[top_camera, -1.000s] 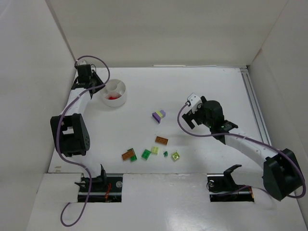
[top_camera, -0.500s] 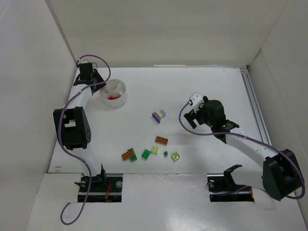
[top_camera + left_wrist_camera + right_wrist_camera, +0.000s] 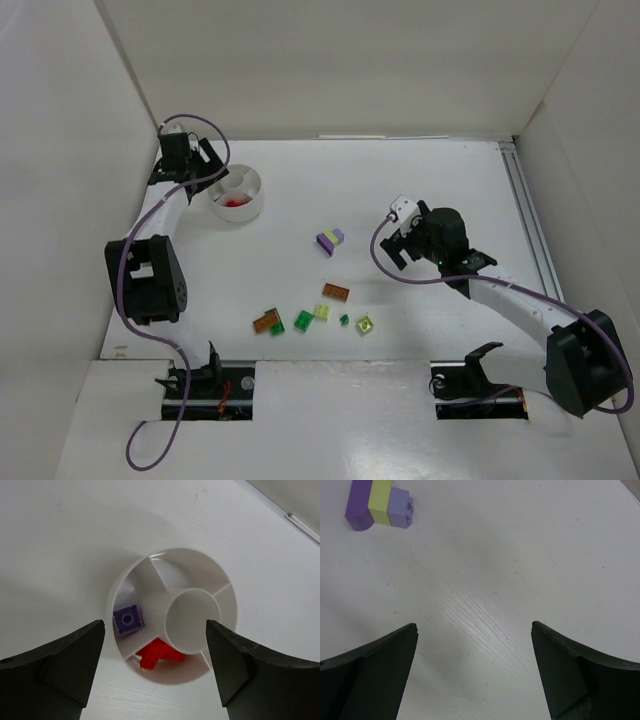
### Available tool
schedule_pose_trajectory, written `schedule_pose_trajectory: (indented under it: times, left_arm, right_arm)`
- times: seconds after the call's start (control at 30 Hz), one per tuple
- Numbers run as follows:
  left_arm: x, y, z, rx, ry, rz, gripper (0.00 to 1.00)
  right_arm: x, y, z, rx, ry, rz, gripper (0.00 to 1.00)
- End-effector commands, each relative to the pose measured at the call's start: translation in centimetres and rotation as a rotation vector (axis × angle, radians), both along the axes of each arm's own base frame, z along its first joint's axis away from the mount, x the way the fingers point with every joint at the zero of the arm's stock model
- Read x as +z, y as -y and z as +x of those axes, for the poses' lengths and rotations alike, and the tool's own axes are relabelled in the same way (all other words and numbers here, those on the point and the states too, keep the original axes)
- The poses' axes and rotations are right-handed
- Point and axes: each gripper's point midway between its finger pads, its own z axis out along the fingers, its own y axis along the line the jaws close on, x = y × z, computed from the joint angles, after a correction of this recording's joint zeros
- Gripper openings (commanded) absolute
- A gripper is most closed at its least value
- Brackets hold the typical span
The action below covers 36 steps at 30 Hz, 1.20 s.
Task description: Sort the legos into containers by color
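As lego stack [image 3: 380,502] lies | long axis across right-wrist view | studs rightward

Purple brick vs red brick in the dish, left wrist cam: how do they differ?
Colour: the purple brick is dark purple, the red brick bright red. Compartment: purple sits in one wedge, red in the neighbouring wedge, a divider between. Pose: purple lies flat, hollow underside up; red's pose is unclear. Both lie inside the white dish.

White panels [image 3: 330,60] wall in a white table [image 3: 450,170] on three sides — even, soft light; a pale strip [image 3: 529,215], perhaps a rail, edges the right.
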Motion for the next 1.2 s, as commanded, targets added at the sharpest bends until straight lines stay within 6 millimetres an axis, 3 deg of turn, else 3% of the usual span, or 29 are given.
schedule_pose_trajectory:
  times: [0.0, 0.03, 0.1, 0.17, 0.2, 0.27, 0.33, 0.43, 0.47, 0.6, 0.63, 0.8, 0.83, 0.9, 0.93, 0.97, 1.07, 1.17]
  left_arm:
    - [6.1, 1.3, -1.8, -0.067, 0.165, -0.012, 0.8]
    - [7.9, 1.7, -2.6, -0.082, 0.214, -0.015, 0.86]
    - [8.7, 4.2, -4.3, -0.142, 0.24, -0.025, 1.0]
    - [9.0, 4.8, -5.4, -0.154, 0.251, -0.025, 1.0]
    - [8.1, 5.7, -6.3, -0.181, 0.233, -0.037, 1.0]
    - [9.0, 6.2, -7.6, -0.19, 0.265, -0.059, 1.0]
    - [8.0, 7.2, -8.7, -0.216, 0.268, -0.097, 1.0]
    - [8.3, 9.7, -10.6, -0.299, 0.306, -0.152, 1.0]
    - [7.1, 10.1, -11.3, -0.302, 0.281, -0.164, 1.0]
    - [6.1, 11.9, -13.0, -0.334, 0.262, -0.181, 1.0]
    - [6.1, 13.0, -13.3, -0.364, 0.259, -0.186, 1.0]
    - [3.2, 13.7, -14.2, -0.373, 0.182, -0.2, 1.0]
    - [3.4, 13.7, -14.0, -0.374, 0.191, -0.2, 1.0]
    - [2.8, 13.7, -14.2, -0.373, 0.179, -0.201, 1.0]
    - [2.8, 13.7, -14.2, -0.379, 0.181, -0.192, 1.0]
    - [2.8, 13.5, -14.2, -0.371, 0.181, -0.187, 1.0]
    - [2.6, 13.5, -14.3, -0.375, 0.174, -0.179, 1.0]
    - [3.1, 13.4, -14.0, -0.39, 0.196, -0.158, 1.0]
  right_arm:
    - [2.7, -3.1, -0.5, 0.129, 0.07, 0.026, 1.0]
    - [2.3, -3.8, -0.8, 0.143, 0.062, 0.016, 1.0]
    - [1.9, -6.4, -1.9, 0.216, 0.054, -0.001, 1.0]
    - [1.0, -7.8, -2.9, 0.258, 0.035, -0.016, 1.0]
    - [1.0, -8.5, -3.1, 0.266, 0.033, -0.015, 1.0]
    - [-0.1, -9.9, -4.2, 0.281, 0.003, -0.03, 1.0]
    - [-0.1, -10.4, -4.0, 0.254, 0.011, -0.032, 1.0]
    - [-0.5, -10.7, -2.5, 0.184, 0.001, -0.03, 1.0]
    - [-0.5, -10.8, -2.1, 0.174, 0.002, -0.037, 1.0]
    - [0.8, -12.3, 0.7, 0.223, 0.072, -0.106, 1.0]
    - [-0.1, -12.5, 1.2, 0.242, 0.062, -0.15, 1.0]
    - [-1.8, -13.7, 2.5, 0.531, 0.06, -0.332, 1.0]
    - [-1.3, -13.6, 3.0, 0.589, 0.048, -0.348, 1.0]
    - [-2.5, -14.1, 3.6, 0.692, 0.04, -0.391, 1.0]
    - [-1.5, -14.4, 4.8, 0.687, 0.058, -0.393, 1.0]
    - [-3.4, -14.0, 4.6, 0.744, 0.005, -0.421, 1.0]
    - [-4.9, -14.0, 4.8, 0.825, -0.048, -0.439, 1.0]
    - [-5.7, -14.6, 3.6, 0.928, -0.091, -0.429, 1.0]
